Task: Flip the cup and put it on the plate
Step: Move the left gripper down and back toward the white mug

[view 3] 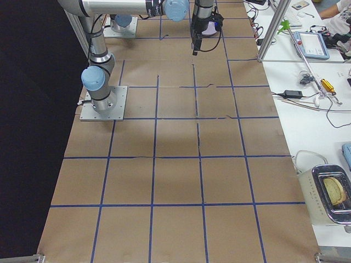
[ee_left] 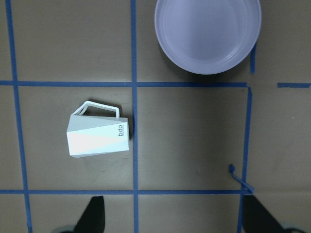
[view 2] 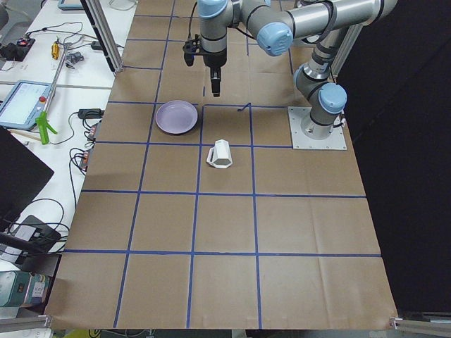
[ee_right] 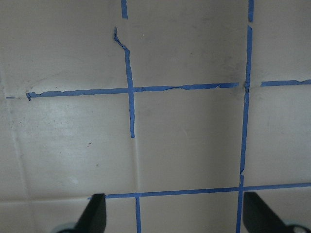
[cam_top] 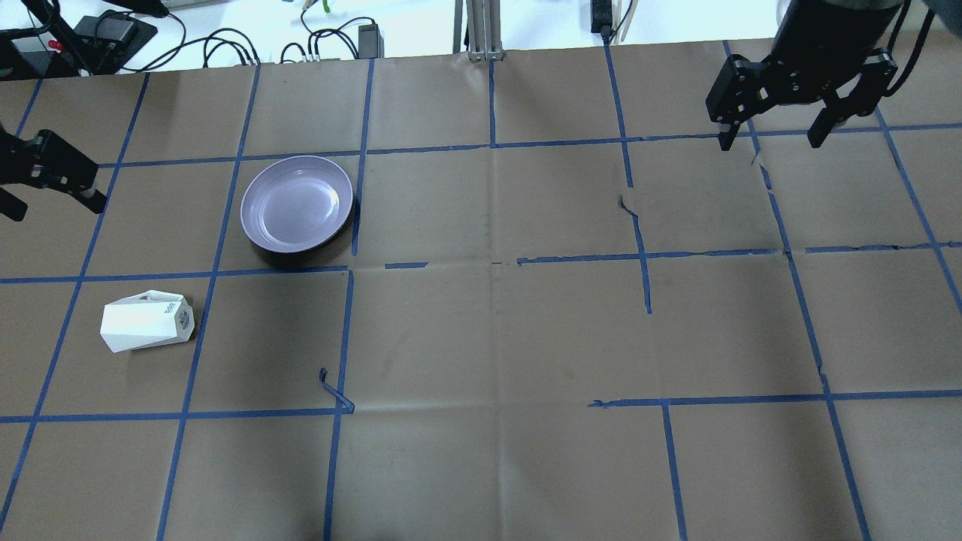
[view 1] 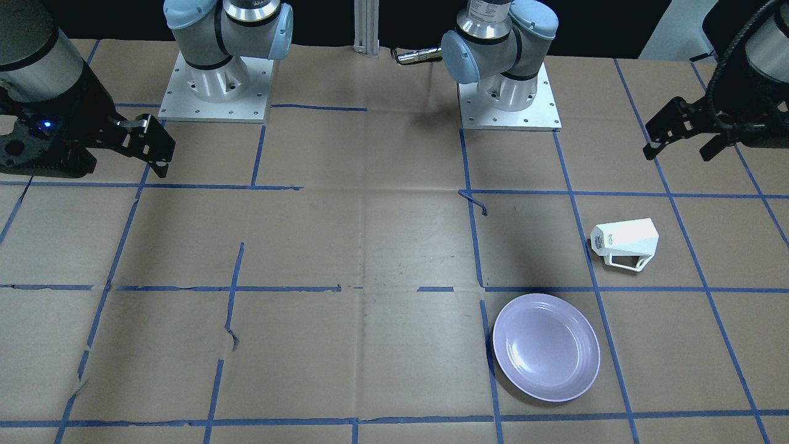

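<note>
Plate: a round, glossy pale lavender plate (view 1: 546, 347) with a raised rim sits flat on the desk with nothing on it.
Cup: a small white faceted mug (view 1: 624, 242) with a squared open handle lies on its side, apart from the plate, nearer the robot's base than the plate and further toward the robot's left. Its base, which bears a small dark mark, faces the robot's right. The handle is on the flank turned toward the plate's row of squares.
Left claw: the left claw (view 1: 676, 154) hangs above the desk, out past the plate on the robot's left. Its fingers are spread wide and hold nothing. Its wrist camera looks straight down on both cup and plate.
Right claw: the right claw (cam_top: 770, 141) is well apart from the plate, far toward the robot's right. It too is spread and empty.
Desk: the desk (view 1: 370, 246) is covered in brown paper with a grid of blue tape.
</note>
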{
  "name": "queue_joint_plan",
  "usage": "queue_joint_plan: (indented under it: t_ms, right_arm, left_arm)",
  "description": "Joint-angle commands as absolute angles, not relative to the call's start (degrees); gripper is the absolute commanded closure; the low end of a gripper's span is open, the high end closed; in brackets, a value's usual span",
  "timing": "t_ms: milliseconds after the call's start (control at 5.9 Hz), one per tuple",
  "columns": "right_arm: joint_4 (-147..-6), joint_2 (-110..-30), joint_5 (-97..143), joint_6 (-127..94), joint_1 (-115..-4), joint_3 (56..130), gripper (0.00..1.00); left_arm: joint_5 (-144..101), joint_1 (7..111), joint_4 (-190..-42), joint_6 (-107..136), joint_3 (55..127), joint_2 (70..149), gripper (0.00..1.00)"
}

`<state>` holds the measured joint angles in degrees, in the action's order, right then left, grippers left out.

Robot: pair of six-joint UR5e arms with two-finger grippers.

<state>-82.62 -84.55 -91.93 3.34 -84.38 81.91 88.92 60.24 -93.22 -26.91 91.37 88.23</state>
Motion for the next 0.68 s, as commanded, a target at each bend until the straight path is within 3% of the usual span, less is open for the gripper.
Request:
queue_joint_plan:
  t_ms: [0, 508]
  right_arm:
    - [-82.6, -84.6, -91.9, 3.3, -84.4, 81.9, 0.00]
    - [-82.7, -84.6, -91.9, 3.3, -84.4, 81.9, 0.00]
  left_arm:
    - [84.2, 49.7, -92.5, -32.7, 91.7, 92.1, 0.02]
    - [73.3, 39.2, -92.5, -51.4, 91.1, 105.0, 0.02]
